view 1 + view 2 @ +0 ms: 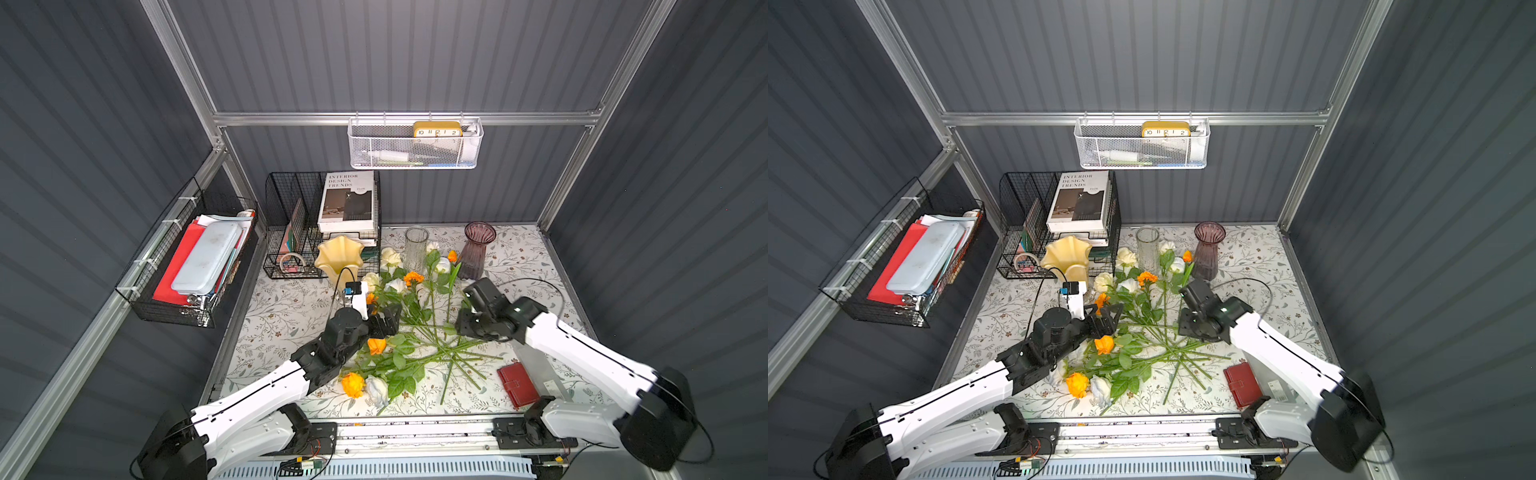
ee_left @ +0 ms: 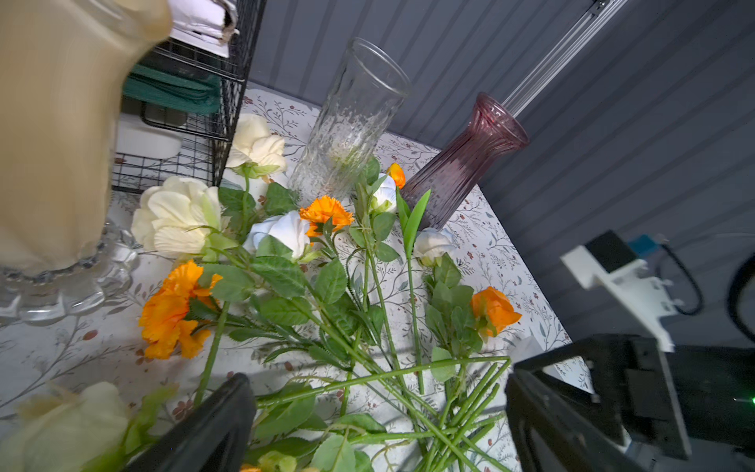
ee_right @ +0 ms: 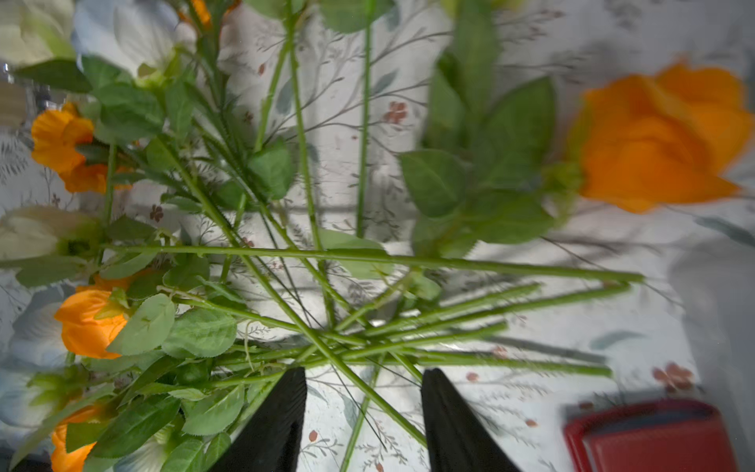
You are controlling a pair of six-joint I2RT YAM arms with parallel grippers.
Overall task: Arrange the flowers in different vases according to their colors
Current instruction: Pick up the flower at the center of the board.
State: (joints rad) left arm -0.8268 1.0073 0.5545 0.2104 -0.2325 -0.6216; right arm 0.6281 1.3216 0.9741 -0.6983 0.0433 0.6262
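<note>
The flowers (image 1: 415,345) lie in a messy heap on the tablecloth (image 1: 282,316), with their stems crossed. Behind the heap stand the yellow vase (image 1: 338,259) at 11 o'clock, the clear vase (image 1: 416,249) at 12 and the purple vase (image 1: 478,253) at 1. The left gripper (image 2: 376,378), at 9 o'clock, is spread wide over the leaves. The right gripper (image 3: 363,374), at 3 o'clock, has its fingers apart by the stems.

I see a red wallet (image 1: 517,384) at five o'clock on the tablecloth (image 1: 282,307), a wire organizer (image 1: 282,187) holding a book (image 1: 347,201) at eleven, and a yellow clock (image 1: 437,129) in a white mesh basket (image 1: 365,153) at twelve.
</note>
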